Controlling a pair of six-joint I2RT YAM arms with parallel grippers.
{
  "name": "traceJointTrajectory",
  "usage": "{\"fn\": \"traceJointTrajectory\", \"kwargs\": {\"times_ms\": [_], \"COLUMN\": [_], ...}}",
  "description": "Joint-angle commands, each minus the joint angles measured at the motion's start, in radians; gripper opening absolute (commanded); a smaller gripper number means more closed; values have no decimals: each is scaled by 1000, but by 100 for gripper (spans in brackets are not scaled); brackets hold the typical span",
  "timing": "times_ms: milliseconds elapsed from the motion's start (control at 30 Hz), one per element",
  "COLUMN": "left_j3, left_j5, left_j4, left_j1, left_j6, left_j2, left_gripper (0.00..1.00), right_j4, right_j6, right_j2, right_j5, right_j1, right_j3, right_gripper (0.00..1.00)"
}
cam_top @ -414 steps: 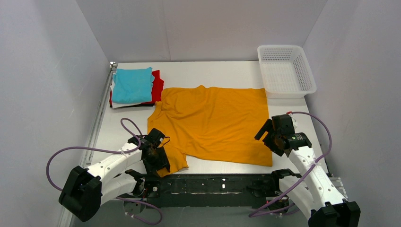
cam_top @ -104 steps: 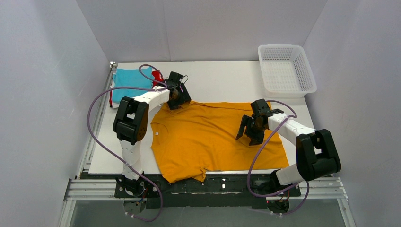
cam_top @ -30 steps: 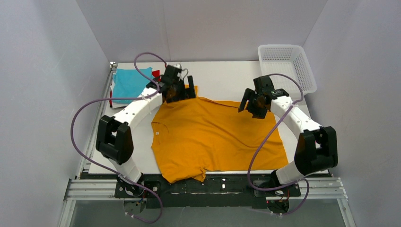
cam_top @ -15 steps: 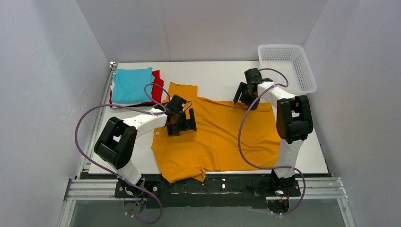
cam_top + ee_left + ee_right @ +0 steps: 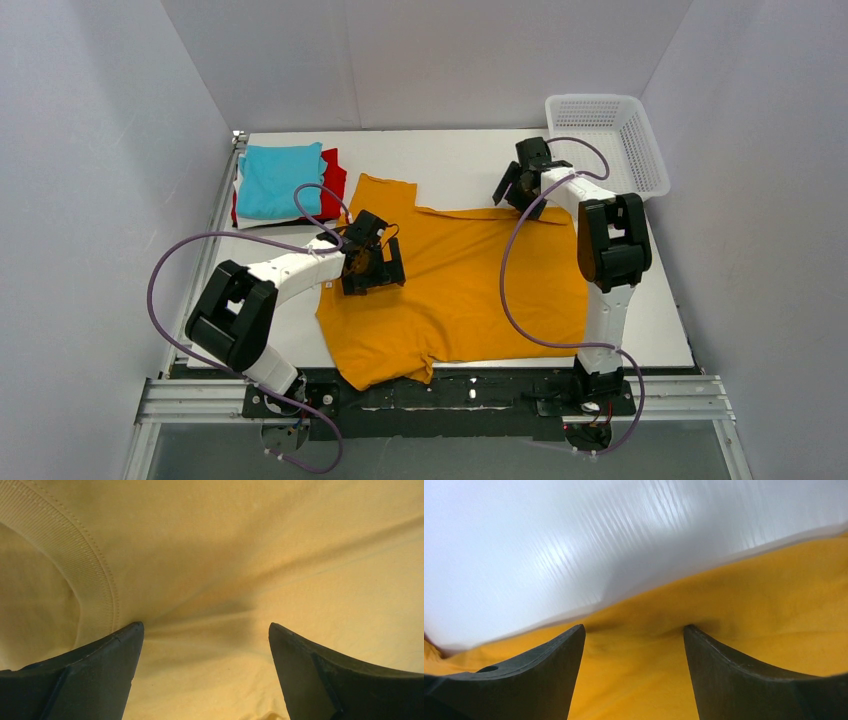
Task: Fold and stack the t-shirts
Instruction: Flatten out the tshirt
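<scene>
A large mustard-orange t-shirt (image 5: 470, 290) lies spread on the white table. My left gripper (image 5: 365, 262) is open, its tips pressed down on the cloth beside the ribbed collar (image 5: 85, 575), with orange cloth (image 5: 210, 650) between the fingers. My right gripper (image 5: 518, 188) is open at the shirt's far right edge, its tips on the cloth (image 5: 634, 665) close to the hem. A folded turquoise t-shirt (image 5: 280, 178) lies on a red one (image 5: 334, 184) at the back left, with white and black edges (image 5: 262, 222) showing under them.
A white plastic mesh basket (image 5: 606, 140) stands at the back right corner. Bare white table (image 5: 549, 545) lies beyond the shirt's far edge. Purple cables loop from both arms. Grey walls close in on three sides.
</scene>
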Motion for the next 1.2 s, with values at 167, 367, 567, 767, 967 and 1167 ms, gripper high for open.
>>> {"fn": "traceJointTrajectory", "kwargs": {"times_ms": [167,367,567,767,967,1167], "left_j3": [-49,-32,71,152,198,310], "left_j5": [-76,-75,-58,-88,-118,-38], "left_j4": [-208,-197,-194,-198,-148,-119], "left_j1": [20,22,22,22,82,192], "left_j6": [33,35,58,81,101,66], "left_j2": [-4,-21,-26,-48,46,243], "left_gripper": [98,98,98,98,98,98], "right_j4": [141,-18,-76,-106,16,-60], "right_j6": [-111,-119,-208,-235,-158,-158], "right_j2": [177,248,105,-57,-209,-141], "right_j5": [66,-6,-52,-108,-202,-166], "right_j1": [-19,-48,-43,9,52,61], "right_j3": [303,512,474,249,-83,-85], "right_gripper": [80,79,81,83,87,88]}}
